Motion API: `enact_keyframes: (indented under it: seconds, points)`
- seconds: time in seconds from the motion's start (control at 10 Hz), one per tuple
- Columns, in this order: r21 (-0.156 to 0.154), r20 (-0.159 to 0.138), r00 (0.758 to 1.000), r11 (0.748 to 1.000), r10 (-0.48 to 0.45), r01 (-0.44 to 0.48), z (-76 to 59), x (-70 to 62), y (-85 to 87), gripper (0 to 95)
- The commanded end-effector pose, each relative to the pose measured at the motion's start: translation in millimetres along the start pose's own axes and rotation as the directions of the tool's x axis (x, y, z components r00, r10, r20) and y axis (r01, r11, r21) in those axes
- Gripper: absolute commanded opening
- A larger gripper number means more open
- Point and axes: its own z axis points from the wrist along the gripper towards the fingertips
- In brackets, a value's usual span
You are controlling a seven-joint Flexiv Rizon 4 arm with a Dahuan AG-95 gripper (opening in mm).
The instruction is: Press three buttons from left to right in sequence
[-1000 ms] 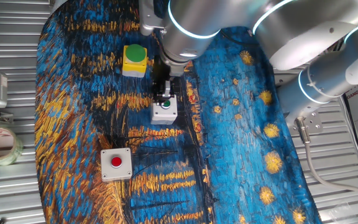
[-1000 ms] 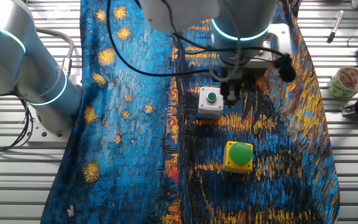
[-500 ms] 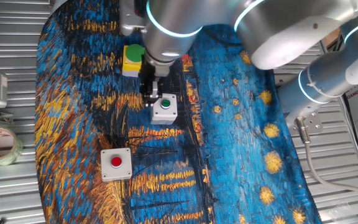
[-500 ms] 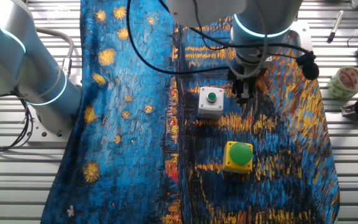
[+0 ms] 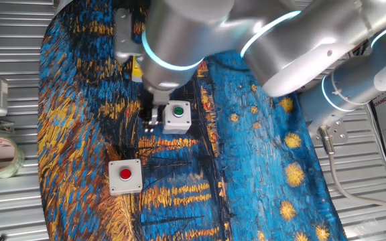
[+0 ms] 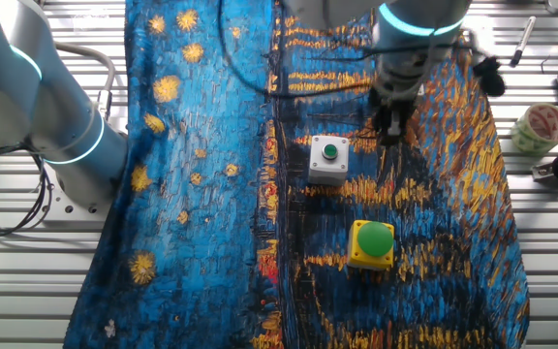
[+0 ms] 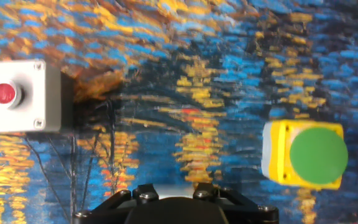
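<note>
On the painted cloth (image 5: 260, 154) covering the worktop (image 5: 19, 201), the red-button box (image 5: 125, 176) lies lowest in one fixed view. Above it, the hand (image 5: 151, 118) hangs just beside the grey-white box with the small green button (image 5: 177, 115), on its left and apart from it. The yellow box with the green dome (image 6: 371, 242) is mostly hidden behind the arm there. The arm reaches down steeply, fingers pointing at the cloth. The fingers are partly open. Lettering on the far right edge is cut off, unreadable.

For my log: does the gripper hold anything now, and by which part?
Nothing is held. The gripper hangs above the cloth, beside the small green button box.
</note>
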Motion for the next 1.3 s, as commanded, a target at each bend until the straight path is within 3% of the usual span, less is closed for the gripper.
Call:
enact_keyframes:
  seconds: [0.1,0.5,0.9,1.3]
  points:
    - [0.000,-0.003,1.000,1.000,-0.005,0.005,-1.6,-1.3,4.0,38.0]
    - [0.012,-0.005,1.000,1.000,0.004,-0.004,0.8,-3.7,24.1,38.0]
    - [0.014,-0.021,1.000,1.000,0.007,-0.007,-3.2,-17.1,42.1,38.0]
    - [0.016,-0.017,1.000,1.000,0.016,-0.015,-2.0,-25.6,55.5,38.0]
